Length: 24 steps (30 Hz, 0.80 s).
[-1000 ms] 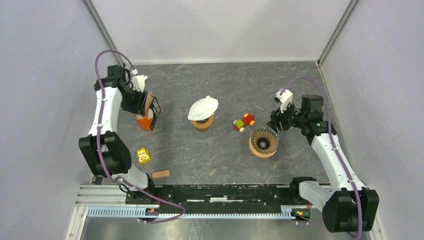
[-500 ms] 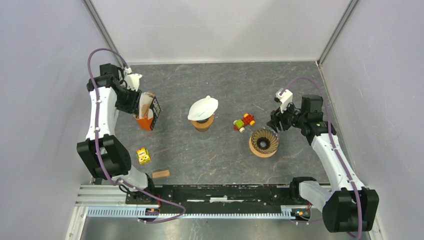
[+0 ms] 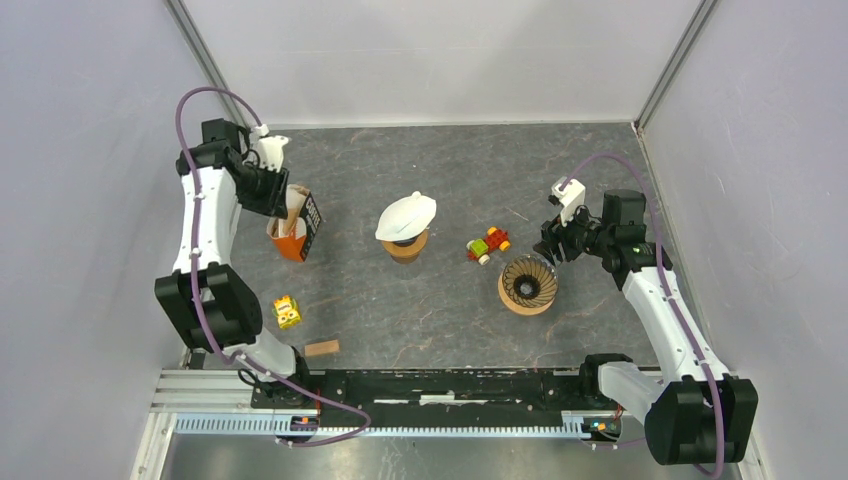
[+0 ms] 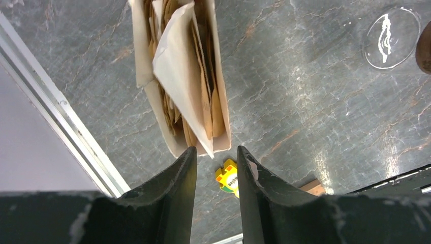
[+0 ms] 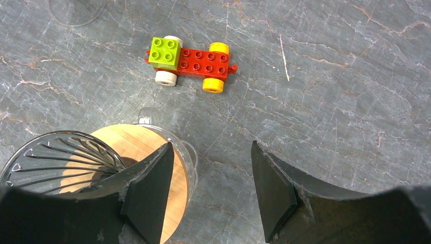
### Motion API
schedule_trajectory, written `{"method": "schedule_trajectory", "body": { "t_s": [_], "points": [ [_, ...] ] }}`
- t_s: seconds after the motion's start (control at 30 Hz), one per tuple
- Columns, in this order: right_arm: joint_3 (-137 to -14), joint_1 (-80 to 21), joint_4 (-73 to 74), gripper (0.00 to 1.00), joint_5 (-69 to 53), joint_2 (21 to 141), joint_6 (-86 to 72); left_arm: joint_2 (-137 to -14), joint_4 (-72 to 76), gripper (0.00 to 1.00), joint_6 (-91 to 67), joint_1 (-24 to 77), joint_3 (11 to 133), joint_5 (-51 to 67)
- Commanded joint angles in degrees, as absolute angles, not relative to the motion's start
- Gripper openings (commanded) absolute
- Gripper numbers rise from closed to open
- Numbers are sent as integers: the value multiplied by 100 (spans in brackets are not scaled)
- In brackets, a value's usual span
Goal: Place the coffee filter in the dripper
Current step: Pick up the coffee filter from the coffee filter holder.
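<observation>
Brown coffee filters [image 4: 183, 86] stand upright in orange box [image 3: 290, 244] for pinching; left gripper [image 4: 216, 152] at one tip, narrowly apart, gripping nothing; right gripper [image 5: 211, 168] wide, empty, beside dripper [image 5: 61, 162], probably to steady it

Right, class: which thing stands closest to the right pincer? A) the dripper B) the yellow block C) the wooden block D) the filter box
A: the dripper stands right beside a finger of the right pincer in its wrist view.
</observation>
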<state>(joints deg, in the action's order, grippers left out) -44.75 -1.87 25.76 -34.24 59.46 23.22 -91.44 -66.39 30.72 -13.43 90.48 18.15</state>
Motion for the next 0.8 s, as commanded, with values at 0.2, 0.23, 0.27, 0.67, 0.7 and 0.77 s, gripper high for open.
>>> {"method": "schedule_trajectory", "body": {
  "t_s": [0.2,0.23,0.27,0.67,0.7,0.77],
  "points": [
    [-4432,-180,2476,64,-3407,5882,2329,-9495,-6245,43,3046,-967,9543,1680],
    [-4429,-169,2471,64,-3403,5878,2329,-9553,-6244,43,3069,-965,9591,1632],
    [-4430,-169,2470,64,-3393,5872,2329,-9602,-6244,43,3088,-967,9640,1592],
    [-4421,-170,2479,65,-3384,5863,2337,-9941,-6249,43,3226,-966,9656,1413],
    [-4413,-172,2480,65,-3376,5862,2338,-9955,-6249,43,3240,-967,9638,1400],
    [-4403,-169,2471,65,-3375,5854,2338,-9972,-6241,42,3249,-967,9588,1364]
  ]
}}
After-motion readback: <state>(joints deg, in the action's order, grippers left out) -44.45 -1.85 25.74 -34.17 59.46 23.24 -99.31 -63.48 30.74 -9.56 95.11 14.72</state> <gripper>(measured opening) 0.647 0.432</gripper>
